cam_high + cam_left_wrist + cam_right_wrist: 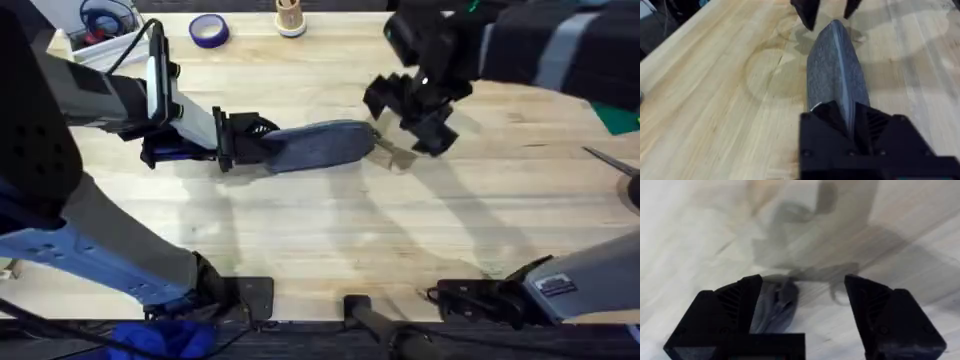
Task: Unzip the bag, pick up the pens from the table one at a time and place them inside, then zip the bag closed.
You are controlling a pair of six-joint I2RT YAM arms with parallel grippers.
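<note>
The grey-blue bag (322, 145) lies lengthwise on the wooden table (330, 240). My left gripper (245, 148) is shut on the bag's left end; in the left wrist view the bag (835, 75) runs away from the closed fingers (820, 130), with its zipper line along the top. My right gripper (410, 118) hovers open just above the bag's right end. That end of the bag (780, 305) shows low between the spread fingers (740, 305). A slim dark thing (608, 160) lies at the table's right edge; I cannot tell whether it is one of the pens.
A purple tape roll (208, 30) and a small wooden cup (290, 18) stand at the back edge. A white bin (95, 35) sits at the back left. A green object (620, 115) lies at the far right. Bare wood stretches in front of the bag.
</note>
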